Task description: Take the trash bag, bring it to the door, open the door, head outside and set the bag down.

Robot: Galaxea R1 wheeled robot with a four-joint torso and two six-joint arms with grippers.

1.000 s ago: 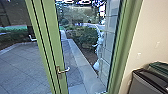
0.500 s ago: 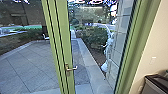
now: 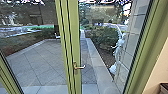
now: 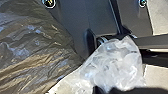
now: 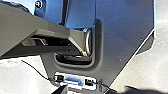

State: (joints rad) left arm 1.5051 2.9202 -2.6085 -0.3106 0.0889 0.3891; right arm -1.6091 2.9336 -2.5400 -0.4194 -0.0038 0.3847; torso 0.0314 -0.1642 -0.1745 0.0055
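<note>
Trash bag: dark, crinkled plastic (image 4: 30, 50), seen in the left wrist view, bulging close beside the robot's dark plate; the bag is with the robot, on the indoor side.
Translucent plastic: a bunched, whitish wad (image 4: 115, 65) next to the dark bag, lying across the view of the plate's edge.
Left gripper: at the translucent plastic (image 4: 103, 90); how far it is open, and whether it has hold of the plastic or the bag, I cannot tell.
Right gripper: over the pale floor near the robot's own plate (image 5: 95, 89); how far it is open I cannot tell, nor whether it has hold of anything.
Door: green-framed (image 3: 75, 30) with tall glass panes, straight ahead; it looks shut, though the blurred view leaves some doubt.
Door handle: a metal lever (image 3: 79, 67) on the upright green stile, pointing to the right side of the head view.
Paving: large grey slabs (image 3: 47, 62) beyond the glass, bordered by a lighter kerb (image 3: 96, 60).
Shrubs: dense and green (image 3: 107, 36), behind that kerb.
Outdoor wall: pale blocks (image 3: 131, 37), on the right.
Indoor wall: cream (image 3: 160, 67), right of the frame.
Cable: thin and dark (image 5: 36, 67), running to a light fitting on the robot.
</note>
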